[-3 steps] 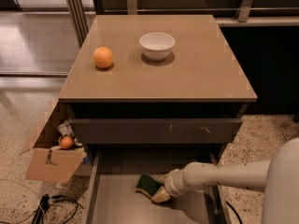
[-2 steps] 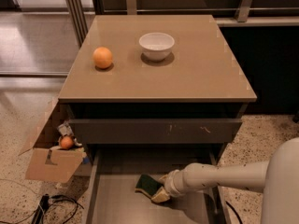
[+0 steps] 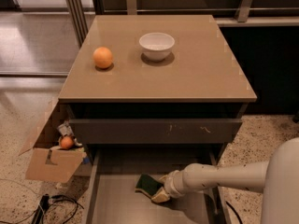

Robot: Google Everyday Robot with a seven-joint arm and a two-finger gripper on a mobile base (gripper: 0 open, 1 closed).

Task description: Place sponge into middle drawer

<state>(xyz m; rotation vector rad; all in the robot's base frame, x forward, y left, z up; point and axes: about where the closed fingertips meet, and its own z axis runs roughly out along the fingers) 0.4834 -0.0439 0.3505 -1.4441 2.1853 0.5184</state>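
Note:
The sponge (image 3: 147, 184), dark green on top, lies on the grey-brown floor of the open middle drawer (image 3: 122, 205), near its middle. My gripper (image 3: 161, 190) is down inside the drawer at the sponge's right end and touches it. The pale arm (image 3: 219, 177) reaches in from the right. The part of the sponge under the gripper is hidden.
Above the open drawer is a drawer with a dark scratched front panel (image 3: 154, 130). On the cabinet top (image 3: 187, 78) stand an orange (image 3: 103, 58) and a white bowl (image 3: 157, 45). A cardboard box (image 3: 52, 162) with clutter sits on the floor to the left, with cables (image 3: 51, 204) beside it.

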